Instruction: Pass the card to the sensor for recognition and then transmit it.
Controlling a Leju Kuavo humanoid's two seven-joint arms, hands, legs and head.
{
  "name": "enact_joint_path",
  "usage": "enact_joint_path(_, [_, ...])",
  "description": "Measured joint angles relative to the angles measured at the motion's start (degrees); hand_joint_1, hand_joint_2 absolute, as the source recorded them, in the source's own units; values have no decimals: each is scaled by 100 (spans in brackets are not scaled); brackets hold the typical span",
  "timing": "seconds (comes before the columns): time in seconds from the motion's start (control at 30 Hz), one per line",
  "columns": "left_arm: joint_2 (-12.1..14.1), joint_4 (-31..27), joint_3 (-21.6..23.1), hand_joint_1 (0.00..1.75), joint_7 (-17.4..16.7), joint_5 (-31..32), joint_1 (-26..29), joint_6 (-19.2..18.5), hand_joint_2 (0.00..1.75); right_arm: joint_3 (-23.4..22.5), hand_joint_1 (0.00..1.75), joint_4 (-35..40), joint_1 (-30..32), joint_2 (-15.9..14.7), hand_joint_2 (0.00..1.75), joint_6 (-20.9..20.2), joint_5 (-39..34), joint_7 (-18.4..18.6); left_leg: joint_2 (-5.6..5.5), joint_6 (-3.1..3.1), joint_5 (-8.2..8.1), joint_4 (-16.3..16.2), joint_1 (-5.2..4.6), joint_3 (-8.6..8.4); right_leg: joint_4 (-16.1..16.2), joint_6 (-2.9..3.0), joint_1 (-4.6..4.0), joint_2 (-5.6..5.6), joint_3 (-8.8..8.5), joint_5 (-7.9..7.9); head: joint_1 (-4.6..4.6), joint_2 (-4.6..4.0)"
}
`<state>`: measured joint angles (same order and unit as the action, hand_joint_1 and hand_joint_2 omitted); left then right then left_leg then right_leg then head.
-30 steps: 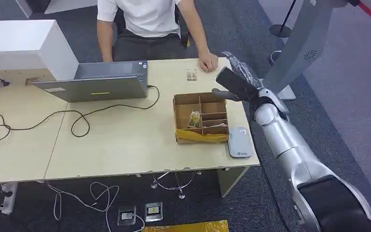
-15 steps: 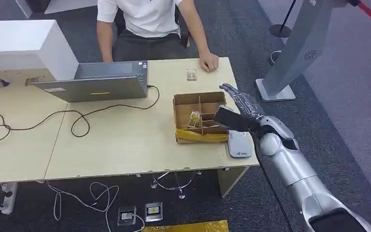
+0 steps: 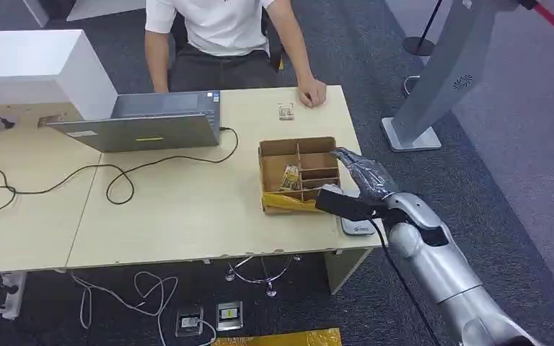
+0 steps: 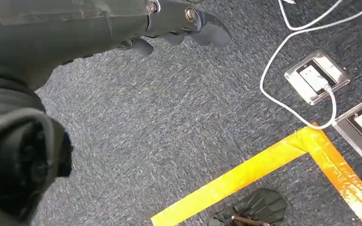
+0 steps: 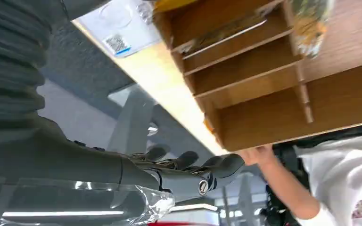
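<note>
Tan table (image 3: pixel 187 216), brown box (image 3: pixel 299 148) with yellow front flap. Grey laptop (image 3: pixel 144 126), black cable (image 3: pixel 58 176). White-grey sensor (image 3: pixel 358 227). Silver arm (image 3: pixel 440 263), dark grey right hand (image 3: pixel 364 184). Person (image 3: pixel 223 29) in white shirt. Dark grey speckled carpet (image 4: pixel 169 132), yellow tape (image 4: pixel 264 165), white cord (image 4: pixel 283 42).

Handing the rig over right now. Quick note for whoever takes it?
Right hand: fingers spread, holds nothing, above the table edge between the divided cardboard box and the grey reader.
Left hand: hangs over the floor, holds nothing.
A small card-like item lies by the person's hand; I can't tell whether it is the card.
Done: can't tell.
Left: neither hand holds a card; pick up, scan, hand over.
</note>
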<state>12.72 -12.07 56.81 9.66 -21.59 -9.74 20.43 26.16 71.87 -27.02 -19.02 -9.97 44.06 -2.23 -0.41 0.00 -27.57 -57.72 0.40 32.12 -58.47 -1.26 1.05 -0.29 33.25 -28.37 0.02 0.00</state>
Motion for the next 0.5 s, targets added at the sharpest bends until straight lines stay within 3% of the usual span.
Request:
enact_joint_path(0.2, [0, 0, 0, 0, -29, 22, -12, 5, 0, 46, 0, -9, -3, -26, 175, 409, 353, 223, 0, 0, 0, 0, 0, 1, 0, 0, 0, -2, 0, 0, 0, 0])
enact_joint_path(0.5, [-4, 0, 0, 0, -68, 57, -60, 5, 0, 59, 0, -304, -46, 59, 175, 1041, 652, 81, -1, 0, 0, 1, 0, 4, -1, 0, 0, -1, -1, 0, -2, 0])
